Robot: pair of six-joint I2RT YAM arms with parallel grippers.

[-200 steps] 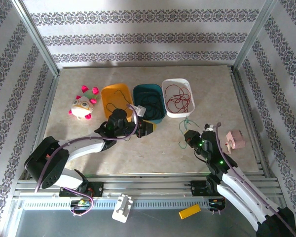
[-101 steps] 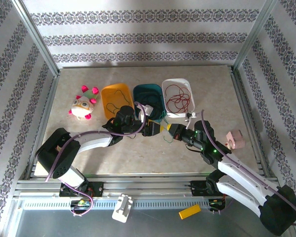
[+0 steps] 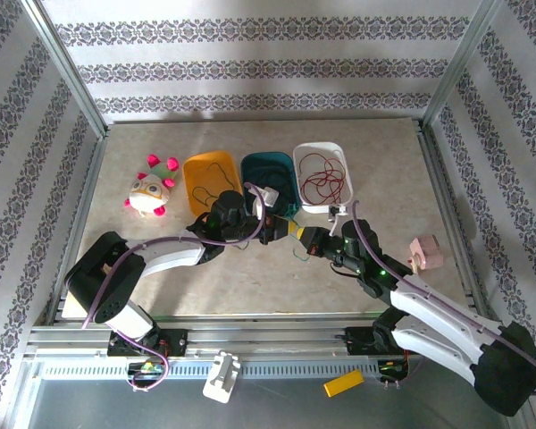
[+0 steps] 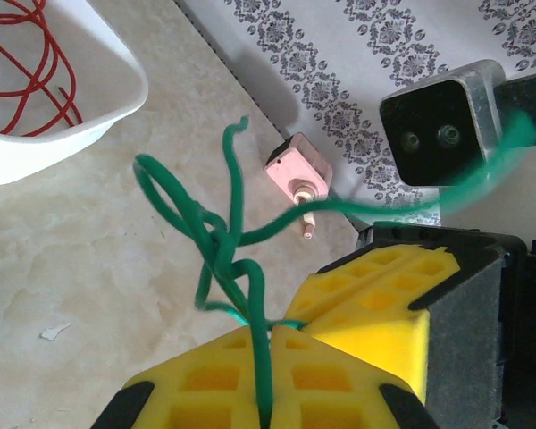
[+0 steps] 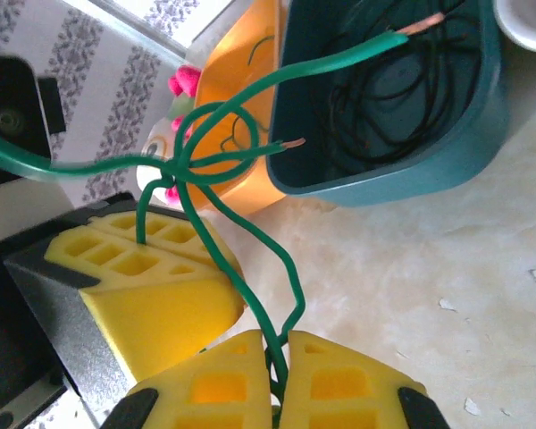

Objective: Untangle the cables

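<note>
**A:** Where was the green cable (image 4: 216, 241)?

**B:** Held over the worktop (image 3: 250, 277), in front of the teal tray (image 5: 402, 161), knotted between the 2 arms. The left end effector (image 4: 270, 357) was clamped tight on 1 strand. The right end effector (image 5: 281, 380) was pinched closed on another.

**A:** What could go wrong?

**B:** Pulling straight apart would likely cinch the knot instead of opening it. The thin wire might also slip out of either grip, or a loose end could snag the tray rim.
</note>
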